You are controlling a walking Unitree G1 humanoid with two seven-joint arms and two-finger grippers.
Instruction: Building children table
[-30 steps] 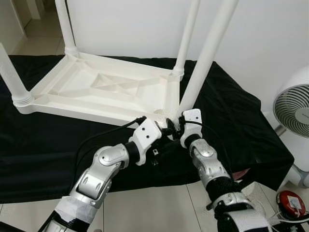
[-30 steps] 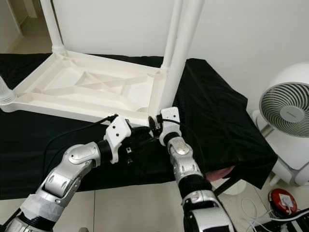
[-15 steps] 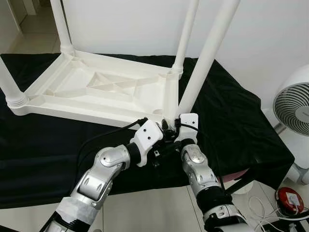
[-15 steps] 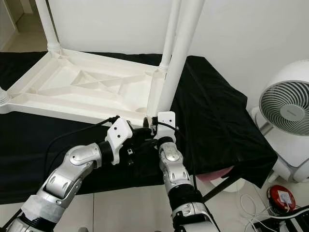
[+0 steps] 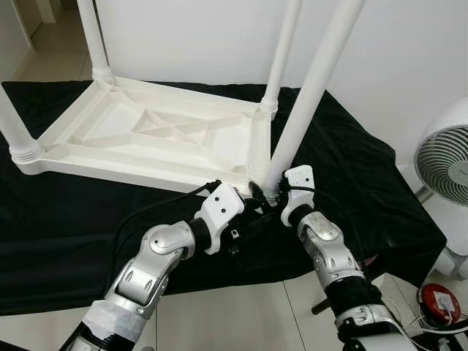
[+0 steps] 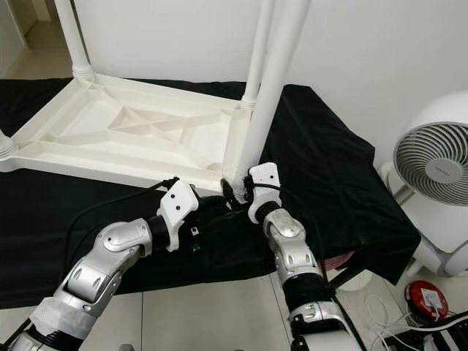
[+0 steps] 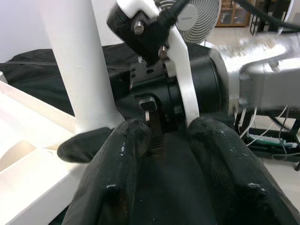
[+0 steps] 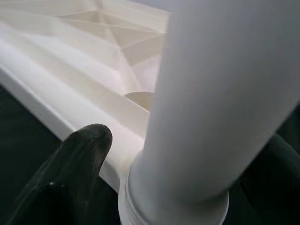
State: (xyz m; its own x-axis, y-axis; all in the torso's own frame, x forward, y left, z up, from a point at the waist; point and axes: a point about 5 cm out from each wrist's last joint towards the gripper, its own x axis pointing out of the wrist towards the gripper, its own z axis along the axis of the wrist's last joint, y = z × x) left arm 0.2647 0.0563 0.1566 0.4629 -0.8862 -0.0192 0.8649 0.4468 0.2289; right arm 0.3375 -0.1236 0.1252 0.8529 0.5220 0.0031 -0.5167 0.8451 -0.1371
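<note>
A white plastic table [image 5: 157,135] lies upside down on a black cloth [image 5: 66,212]. Three legs stand upright in its corners. The fourth leg [image 5: 311,91] leans slightly at the near right corner socket. My right gripper [image 5: 269,196] is open around this leg's threaded base, with one black fingertip [image 8: 84,150] on each side of it. My left gripper [image 6: 212,208] hovers just left of it over the cloth. Its two fingers [image 7: 122,159] are open and hold nothing, pointing at the right wrist [image 7: 201,89].
A white fan [image 5: 447,164] stands on the floor to the right. A red object [image 5: 440,307] and cables lie below it. The cloth's front edge [image 5: 241,274] drops to a tiled floor. A white wall rises behind the table.
My right forearm has swung to the right while the gripper stays at the leg's base. The left arm has barely moved. The view shifted slightly a second ago.
</note>
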